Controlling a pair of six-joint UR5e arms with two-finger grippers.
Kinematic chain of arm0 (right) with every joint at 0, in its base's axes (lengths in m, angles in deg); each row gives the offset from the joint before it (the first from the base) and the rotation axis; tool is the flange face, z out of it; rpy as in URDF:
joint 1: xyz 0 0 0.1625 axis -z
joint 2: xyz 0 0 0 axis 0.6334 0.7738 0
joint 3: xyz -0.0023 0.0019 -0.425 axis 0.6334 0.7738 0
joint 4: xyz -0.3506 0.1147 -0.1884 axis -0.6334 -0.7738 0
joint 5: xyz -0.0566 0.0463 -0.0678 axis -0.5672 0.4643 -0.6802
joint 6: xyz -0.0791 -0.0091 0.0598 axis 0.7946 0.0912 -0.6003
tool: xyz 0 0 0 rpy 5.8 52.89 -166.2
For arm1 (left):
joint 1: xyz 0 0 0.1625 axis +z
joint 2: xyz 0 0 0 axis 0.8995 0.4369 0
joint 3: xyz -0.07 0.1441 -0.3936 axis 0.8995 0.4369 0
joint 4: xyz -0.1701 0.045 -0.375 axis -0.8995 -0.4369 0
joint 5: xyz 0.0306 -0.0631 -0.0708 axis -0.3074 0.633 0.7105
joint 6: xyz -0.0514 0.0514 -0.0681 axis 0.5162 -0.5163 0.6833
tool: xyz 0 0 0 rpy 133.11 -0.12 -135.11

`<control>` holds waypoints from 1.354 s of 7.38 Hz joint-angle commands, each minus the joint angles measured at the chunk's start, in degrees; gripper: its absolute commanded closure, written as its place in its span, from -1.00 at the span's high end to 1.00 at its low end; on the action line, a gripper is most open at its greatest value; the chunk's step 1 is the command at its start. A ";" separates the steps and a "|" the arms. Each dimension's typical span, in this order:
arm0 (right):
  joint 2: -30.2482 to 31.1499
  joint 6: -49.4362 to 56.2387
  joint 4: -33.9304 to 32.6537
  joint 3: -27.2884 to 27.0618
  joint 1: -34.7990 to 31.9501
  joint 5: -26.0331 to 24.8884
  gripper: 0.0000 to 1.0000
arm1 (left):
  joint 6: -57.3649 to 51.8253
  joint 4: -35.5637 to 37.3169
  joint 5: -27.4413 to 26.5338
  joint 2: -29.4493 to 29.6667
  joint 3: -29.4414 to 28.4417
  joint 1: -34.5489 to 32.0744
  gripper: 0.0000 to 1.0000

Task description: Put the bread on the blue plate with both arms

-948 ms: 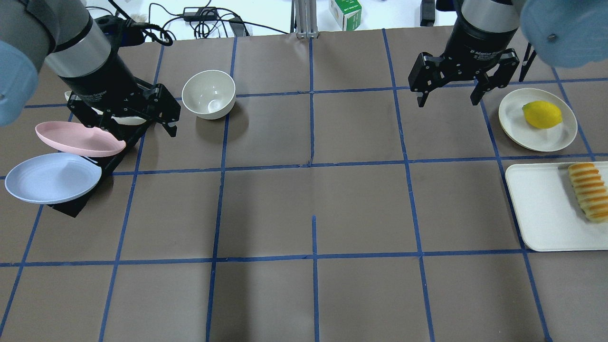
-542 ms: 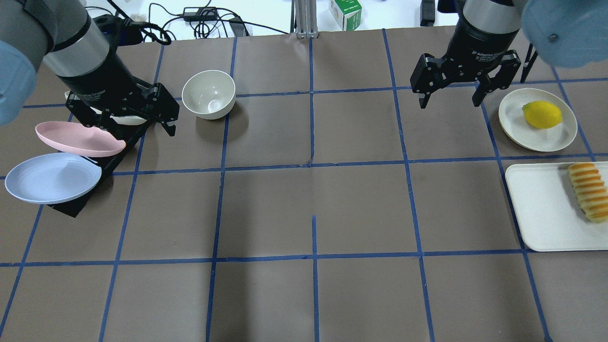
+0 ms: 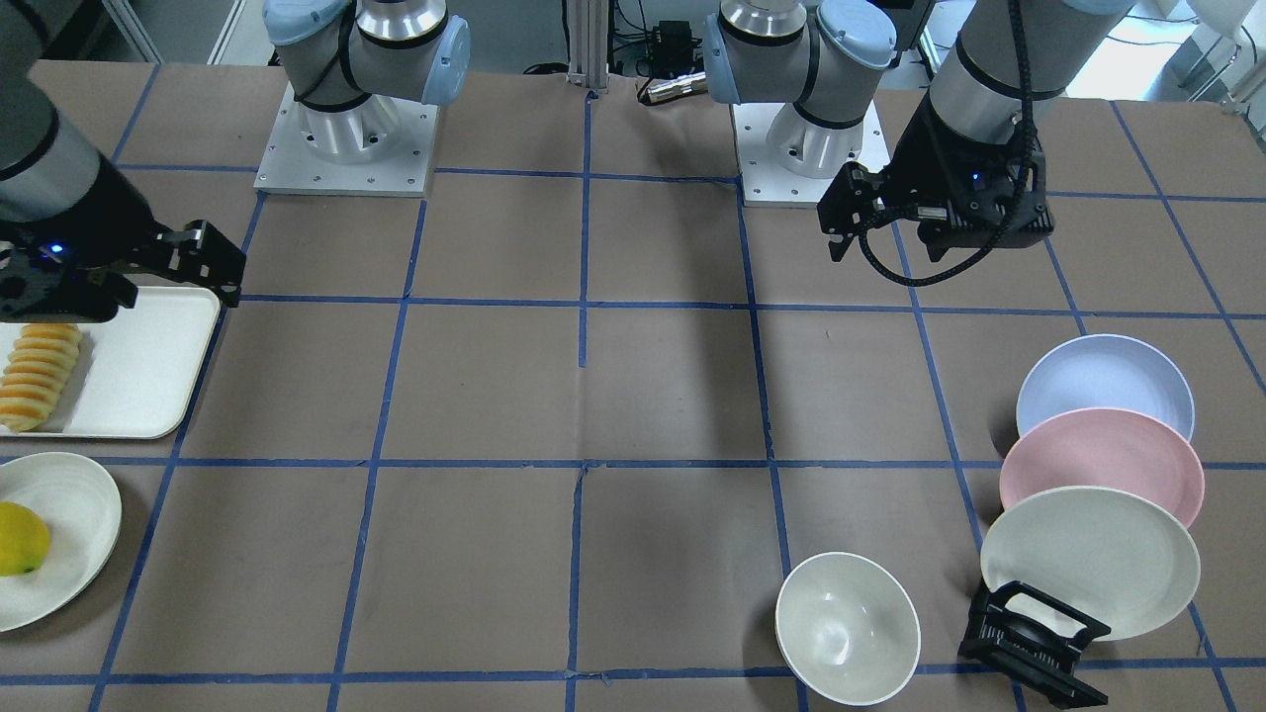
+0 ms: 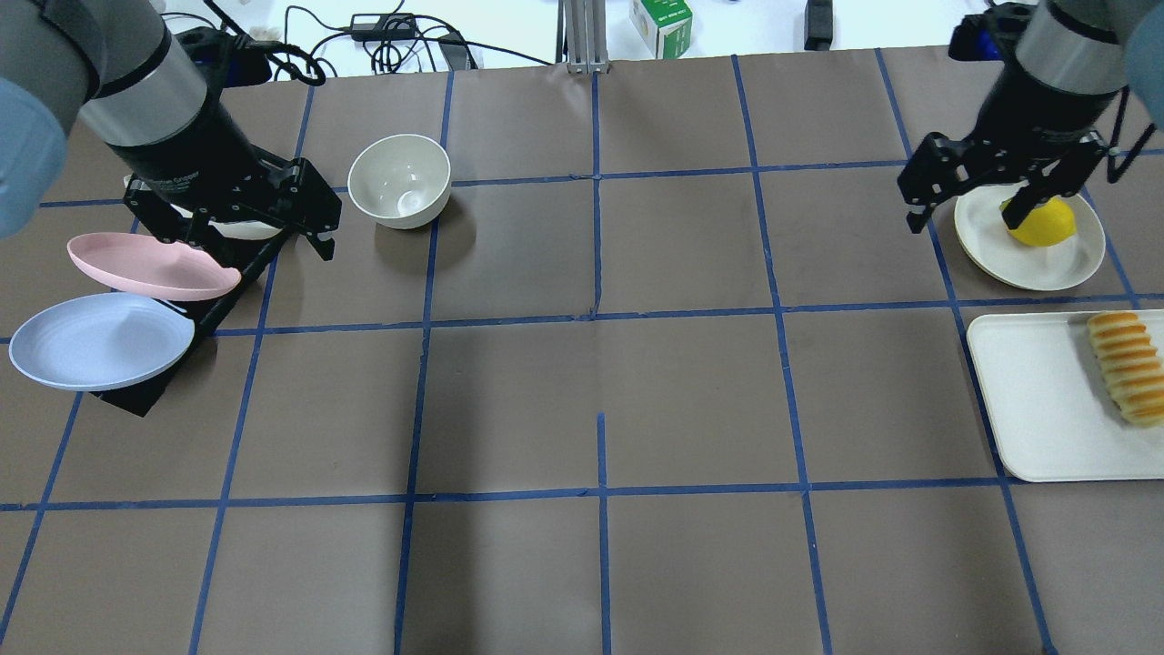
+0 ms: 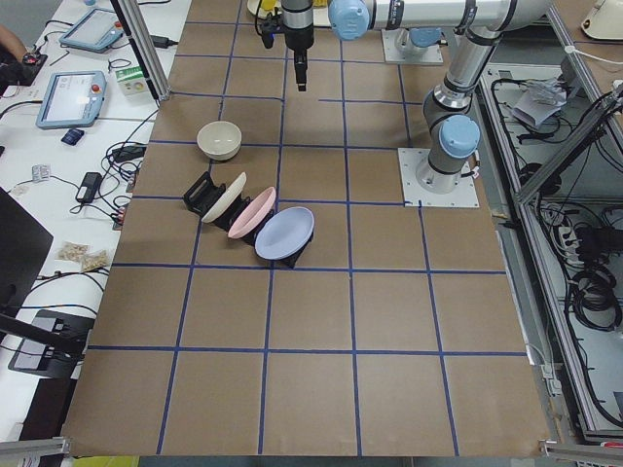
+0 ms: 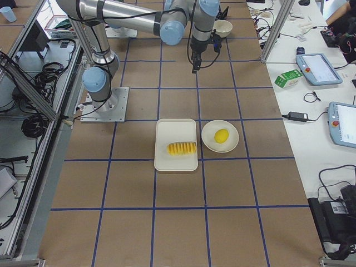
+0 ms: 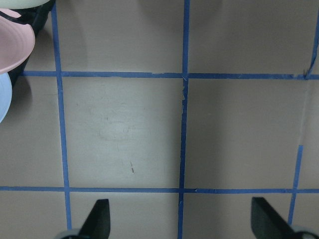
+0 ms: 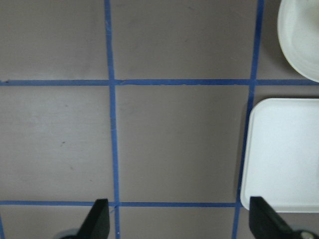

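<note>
We see the left gripper (image 4: 244, 238) and right gripper (image 4: 968, 218) spread wide, empty; bread (image 4: 1126, 367) lies on a white tray (image 4: 1037, 400), blue plate (image 4: 100, 341) leans in a rack (image 4: 136, 397).

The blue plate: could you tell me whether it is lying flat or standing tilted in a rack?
Tilted: the blue plate leans in the black rack beside the pink plate, empty.
</note>
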 commanded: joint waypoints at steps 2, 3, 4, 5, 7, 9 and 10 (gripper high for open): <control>-3.49 8.81 -6.25 -2.12 15.55 -0.90 1.00 | -0.21 0.38 -0.35 0.30 -0.92 10.26 1.00; -6.73 8.81 -6.10 -2.29 20.03 -1.16 1.00 | -0.47 0.55 -1.48 0.31 -1.18 15.97 1.00; -10.59 9.25 -8.19 -2.29 23.20 -1.25 1.00 | -2.39 2.29 -3.32 1.09 -1.19 22.11 1.00; -13.07 13.17 -10.91 -2.29 25.41 -1.25 1.00 | -9.02 4.57 -3.16 1.79 -1.36 28.53 1.00; -16.76 18.38 -20.97 -4.47 25.52 -2.48 1.00 | -21.42 5.91 -2.46 2.59 -1.36 38.91 1.00; -17.22 20.75 -30.21 -10.18 25.61 -2.49 1.00 | -27.61 10.00 3.14 6.44 -0.14 45.88 1.00; -17.31 23.46 -35.40 -12.55 25.69 -2.57 1.00 | -28.76 12.65 3.17 8.98 0.39 46.17 1.00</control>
